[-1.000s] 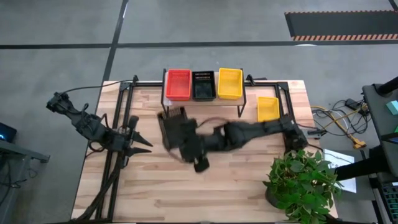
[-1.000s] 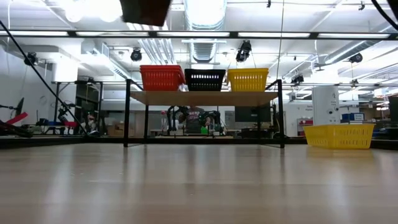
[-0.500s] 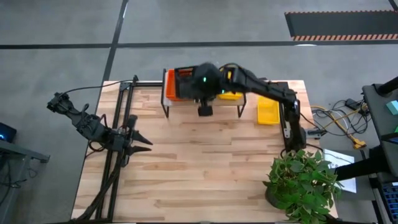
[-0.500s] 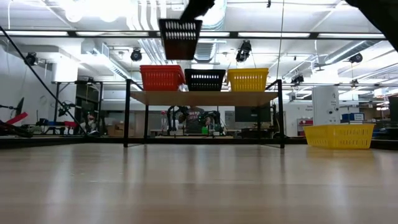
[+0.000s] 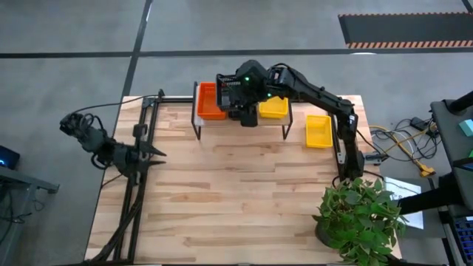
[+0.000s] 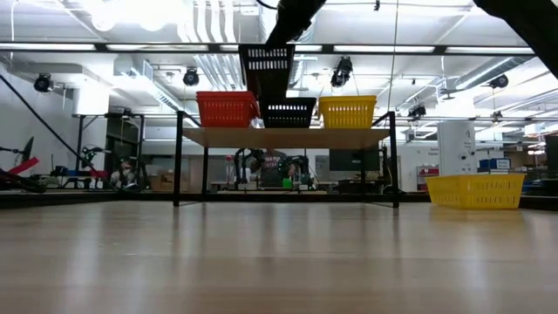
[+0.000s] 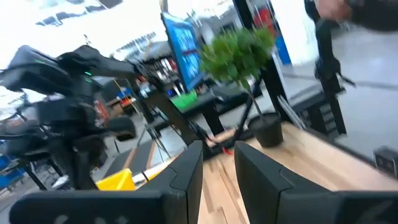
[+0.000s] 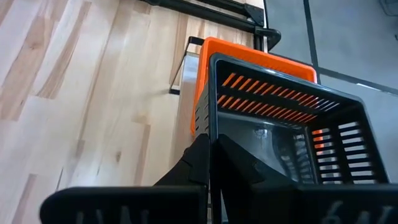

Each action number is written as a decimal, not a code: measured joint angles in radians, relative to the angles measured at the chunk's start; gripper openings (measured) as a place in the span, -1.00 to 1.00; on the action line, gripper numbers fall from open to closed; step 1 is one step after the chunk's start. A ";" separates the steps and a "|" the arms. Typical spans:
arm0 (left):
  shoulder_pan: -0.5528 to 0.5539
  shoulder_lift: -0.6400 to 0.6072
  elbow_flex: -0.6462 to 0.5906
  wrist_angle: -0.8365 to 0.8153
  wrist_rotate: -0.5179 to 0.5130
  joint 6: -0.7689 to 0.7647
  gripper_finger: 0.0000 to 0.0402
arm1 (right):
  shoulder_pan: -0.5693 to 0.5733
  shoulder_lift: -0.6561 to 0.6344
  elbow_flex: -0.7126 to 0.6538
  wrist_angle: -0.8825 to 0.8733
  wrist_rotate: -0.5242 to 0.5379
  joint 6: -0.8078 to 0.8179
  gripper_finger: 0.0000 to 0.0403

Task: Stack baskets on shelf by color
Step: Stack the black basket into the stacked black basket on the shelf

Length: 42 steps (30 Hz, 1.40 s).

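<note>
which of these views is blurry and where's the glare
The left wrist view is motion-blurred: the potted plant and the right arm look smeared. The low view has glare from ceiling lights and a soft table foreground. The right wrist view shows the black basket crisply in the right gripper. The high view is evenly lit.

Both arms are matte black and jointed; the right arm shows a small green light.

A black slotted basket hangs clamped in the right gripper, above the shelf. Below it sit red-orange, black and yellow baskets; another yellow basket lies well off on the table.
</note>
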 joint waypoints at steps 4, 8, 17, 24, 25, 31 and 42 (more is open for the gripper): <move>0.000 -0.035 -0.021 -0.006 0.000 -0.001 -0.62 | 0.000 -0.013 0.000 0.002 0.003 -0.004 -0.95; 0.000 -0.066 -0.045 0.026 0.001 -0.001 -0.62 | 0.000 -0.032 -0.001 0.003 0.004 0.002 -0.95; 0.000 -0.107 -0.066 0.041 0.006 -0.029 -0.62 | 0.000 -0.032 -0.023 0.004 0.050 0.009 -0.95; 0.000 -0.103 -0.071 0.053 0.012 -0.055 -0.62 | -0.006 -0.032 -0.081 0.003 0.132 0.013 -0.95; 0.000 -0.102 -0.072 0.056 0.012 -0.055 -0.62 | -0.010 -0.032 -0.093 0.003 0.132 0.013 -0.95; 0.000 -0.102 -0.072 0.058 0.013 -0.055 -0.62 | -0.020 -0.032 -0.165 0.006 0.135 0.025 -0.95; 0.000 -0.103 -0.072 0.058 0.013 -0.054 -0.62 | -0.019 -0.032 -0.261 0.059 0.134 0.056 -0.95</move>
